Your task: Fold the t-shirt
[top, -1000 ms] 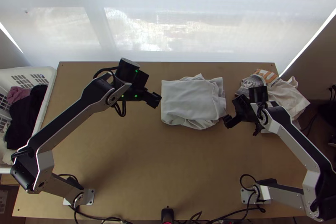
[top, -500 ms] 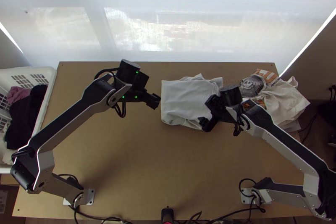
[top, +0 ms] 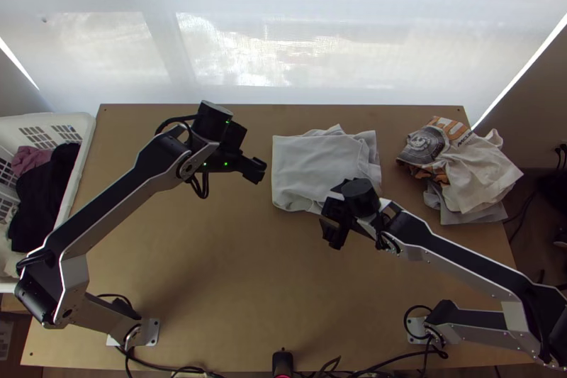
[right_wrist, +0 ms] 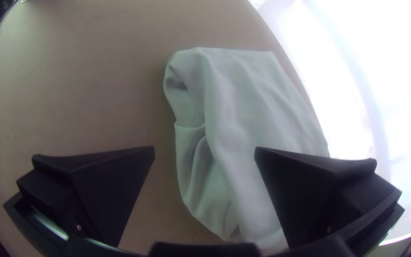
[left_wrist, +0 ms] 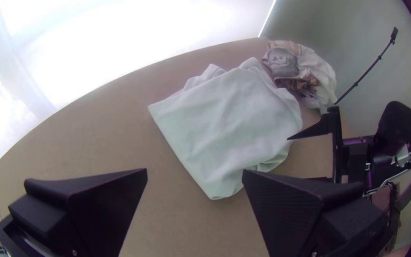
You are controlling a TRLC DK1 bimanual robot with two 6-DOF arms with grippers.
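Now the black right pincer (right_wrist: 204, 148), fingers apart, hangs by the white fabric t-shirt (right_wrist: 258, 104): likely soft, light, best pinched at its nearest rumpled edge (right_wrist: 193, 176).

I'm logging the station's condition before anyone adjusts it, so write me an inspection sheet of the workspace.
Surface: light wooden table, bare wood along the near side.
Job's things: white t-shirt, folded into a compact bundle, edges uneven, with loose folds at the near edge.
Clutter: crumpled clothes heaped at the table's far right; white basket of clothes at the left edge.
Grippers: left gripper open, beside the shirt's left edge; right gripper open, by its near edge; neither holds cloth.
Cables: black cables loop by both arm bases and run along the near edge.
Surroundings: bright, pale screen or curtain beyond the far edge.
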